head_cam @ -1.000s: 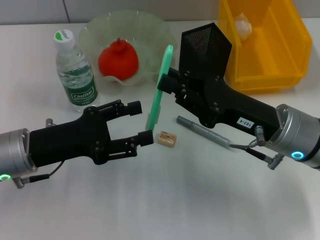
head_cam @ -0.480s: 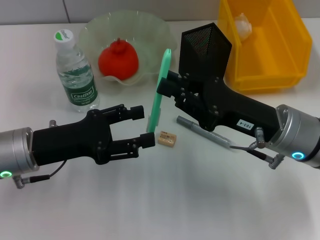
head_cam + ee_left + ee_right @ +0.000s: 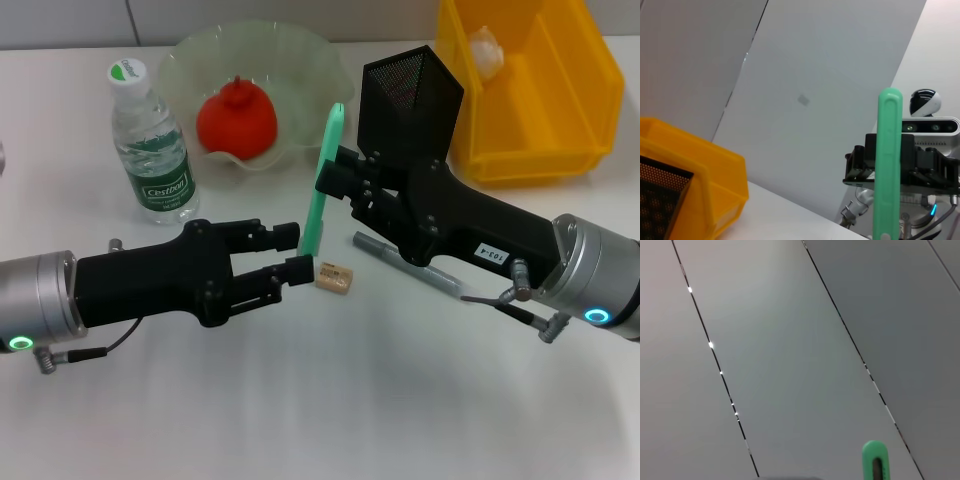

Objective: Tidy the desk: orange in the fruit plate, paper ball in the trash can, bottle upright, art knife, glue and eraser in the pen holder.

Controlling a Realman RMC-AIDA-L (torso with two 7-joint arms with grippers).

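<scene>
My right gripper (image 3: 335,180) is shut on the green art knife (image 3: 326,165) and holds it upright just in front of the black mesh pen holder (image 3: 410,85). The knife also shows in the left wrist view (image 3: 888,165) and its tip in the right wrist view (image 3: 874,460). My left gripper (image 3: 297,251) is open, its fingers either side of the knife's lower end. The tan eraser (image 3: 334,278) lies on the table right beside it. A grey glue stick (image 3: 405,262) lies under my right arm. The orange (image 3: 236,120) sits in the fruit plate (image 3: 300,60). The bottle (image 3: 150,145) stands upright. The paper ball (image 3: 487,50) lies in the yellow trash can (image 3: 585,110).
The bottle and fruit plate stand at the back left, the trash can at the back right, close behind the pen holder. The white table (image 3: 330,400) stretches in front of both arms. The trash can (image 3: 700,170) and pen holder mesh (image 3: 660,200) show in the left wrist view.
My left gripper has moved right to the knife's lower end and its fingers have narrowed. My right gripper still holds the knife in about the same place.
</scene>
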